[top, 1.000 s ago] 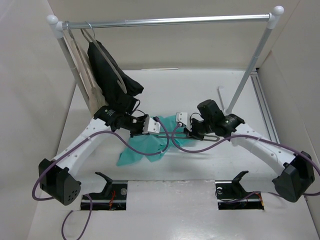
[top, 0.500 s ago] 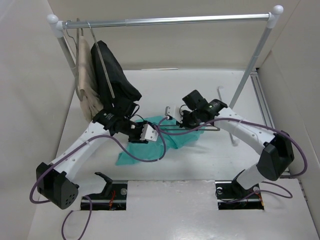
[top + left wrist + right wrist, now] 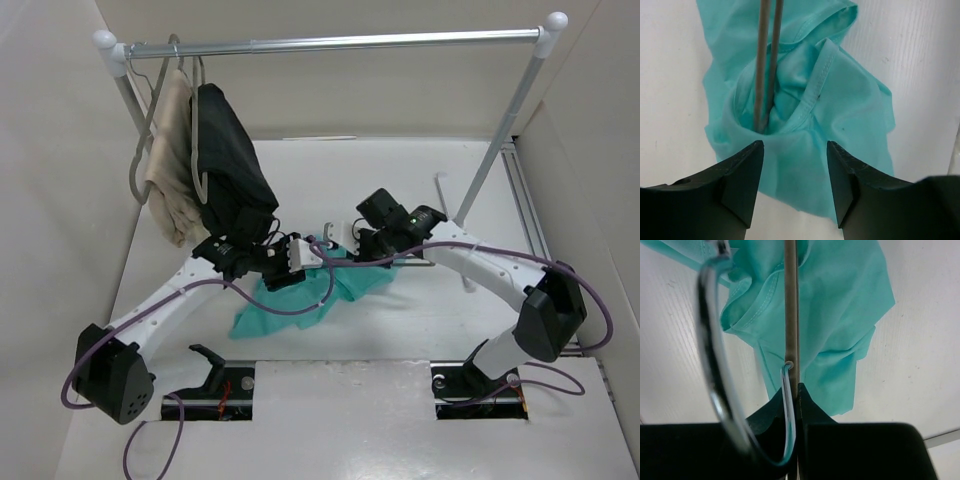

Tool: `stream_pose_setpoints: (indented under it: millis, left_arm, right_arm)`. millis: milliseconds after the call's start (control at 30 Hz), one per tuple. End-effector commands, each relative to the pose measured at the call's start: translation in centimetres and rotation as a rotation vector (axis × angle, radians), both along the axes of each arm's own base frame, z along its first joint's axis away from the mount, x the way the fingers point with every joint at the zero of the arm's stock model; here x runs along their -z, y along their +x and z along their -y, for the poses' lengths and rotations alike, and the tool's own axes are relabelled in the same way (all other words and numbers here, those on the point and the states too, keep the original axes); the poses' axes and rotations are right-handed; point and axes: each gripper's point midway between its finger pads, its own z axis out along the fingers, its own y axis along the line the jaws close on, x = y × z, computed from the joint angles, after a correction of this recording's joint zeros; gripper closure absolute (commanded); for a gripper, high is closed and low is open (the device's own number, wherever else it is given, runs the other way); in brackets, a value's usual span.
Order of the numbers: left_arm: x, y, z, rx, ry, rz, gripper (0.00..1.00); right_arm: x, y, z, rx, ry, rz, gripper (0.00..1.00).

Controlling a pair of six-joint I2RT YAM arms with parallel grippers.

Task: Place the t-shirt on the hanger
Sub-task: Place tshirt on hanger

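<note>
The teal t-shirt (image 3: 300,298) lies crumpled on the white table between the two arms. My right gripper (image 3: 345,238) is shut on the grey hanger (image 3: 392,262) near its hook. In the right wrist view the hanger's arm (image 3: 791,315) runs from my gripper (image 3: 798,390) into the t-shirt (image 3: 840,300), and the wire hook (image 3: 710,365) curves to the left. My left gripper (image 3: 302,255) is open just above the t-shirt. In the left wrist view the hanger's arm (image 3: 766,65) goes into a fold of the t-shirt (image 3: 845,100), just ahead of my open gripper (image 3: 795,165).
A clothes rack with a silver rail (image 3: 340,42) spans the back, its right upright (image 3: 500,130) slanting down to the table. A beige garment (image 3: 170,170) and a black garment (image 3: 232,165) hang at its left end, close behind my left arm. Two black stands (image 3: 210,362) (image 3: 478,360) sit at the front edge.
My right gripper has barely moved and still holds the hanger in about the same place. The hanging beige and black garments have swung. My left gripper has shifted only slightly.
</note>
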Motion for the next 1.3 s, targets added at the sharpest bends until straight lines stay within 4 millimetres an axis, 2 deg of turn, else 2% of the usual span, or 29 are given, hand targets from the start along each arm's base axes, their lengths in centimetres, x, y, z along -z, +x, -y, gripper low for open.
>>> stream_pose_setpoints:
  millis: [0,67,133,200,233,300,367,567,600,700,733,767,800,833,867,900,1000,1067,1167,1200,1267]
  left_arm:
    - [0.5,1.5,1.1,-0.111,-0.019,0.0,0.5]
    - [2.2,0.9,0.9,-0.109,0.014,-0.025,0.5]
    - [3.2,0.8,0.2,-0.101,0.051,-0.013,0.59]
    - [4.4,0.4,-1.0,-0.109,0.1,-0.008,0.76]
    - [4.1,0.6,-1.1,-0.107,0.103,0.011,0.91]
    - [3.9,0.7,-1.2,-0.113,0.103,0.023,1.0]
    - [3.9,0.5,-1.1,-0.116,0.094,0.011,1.0]
    - [0.8,1.1,0.4,-0.086,0.017,0.047,1.0]
    - [-0.7,1.6,0.7,-0.08,-0.014,0.101,1.0]
    - [-3.4,2.2,1.5,-0.04,-0.068,0.186,1.0]
    - [-5.0,2.3,2.0,-0.008,-0.099,0.224,1.0]
    - [-6.4,2.1,2.3,0.051,-0.152,0.244,1.0]
    - [-7.3,1.8,2.5,0.094,-0.182,0.244,1.0]
    - [-9.0,1.5,2.8,0.138,-0.22,0.261,1.0]
    - [-8.9,0.5,2.9,0.177,-0.228,0.213,1.0]
    - [-9.7,-0.7,3.6,0.247,-0.273,0.2,1.0]
    - [-10.5,-2.6,4.4,0.336,-0.343,0.159,1.0]
    - [-10.9,-2.9,4.7,0.355,-0.366,0.161,1.0]
    - [-11.7,-2.8,5.0,0.402,-0.382,0.217,1.0]
    - [-11.7,-3.0,5.1,0.417,-0.382,0.21,1.0]
    - [-11.3,-3.2,5.1,0.437,-0.377,0.203,1.0]
  right_arm:
    - [-2.1,-0.6,-1.5,-0.059,0.078,0.053,1.0]
    - [-2.6,-0.7,-1.9,-0.07,0.093,0.068,1.0]
    - [-3.0,-1.0,-1.6,-0.07,0.101,0.077,1.0]
    - [-2.0,-1.4,-1.3,-0.062,0.086,0.054,1.0]
    - [-2.4,-1.5,-1.2,-0.062,0.093,0.061,1.0]
    - [-1.5,-1.9,-0.9,-0.054,0.079,0.041,1.0]
    - [-1.8,-1.9,-0.8,-0.054,0.086,0.047,1.0]
    - [-1.8,-1.9,-0.8,-0.054,0.086,0.047,1.0]
    - [-1.8,-2.0,-0.9,-0.059,0.091,0.042,1.0]
    - [-2.0,-2.2,-0.8,-0.059,0.091,0.041,1.0]
    - [-2.3,-2.2,-0.7,-0.067,0.096,0.052,1.0]
    - [-1.8,-2.5,-0.4,-0.066,0.081,0.037,1.0]
    - [-2.1,-2.5,-0.4,-0.066,0.087,0.044,1.0]
    - [-2.1,-2.5,-0.4,-0.066,0.087,0.044,1.0]
    - [-2.4,-2.7,-0.2,-0.066,0.088,0.045,1.0]
    - [-2.4,-2.6,-0.1,-0.069,0.08,0.055,1.0]
    - [-2.8,-2.7,-0.5,-0.081,0.106,0.055,1.0]
    - [-4.3,-2.7,-1.3,-0.099,0.159,0.091,1.0]
    - [-5.3,-3.0,-1.6,-0.123,0.186,0.117,1.0]
    - [-6.7,-3.1,-2.0,-0.134,0.219,0.15,1.0]
    - [-8.2,-3.2,-2.1,-0.14,0.262,0.186,1.0]
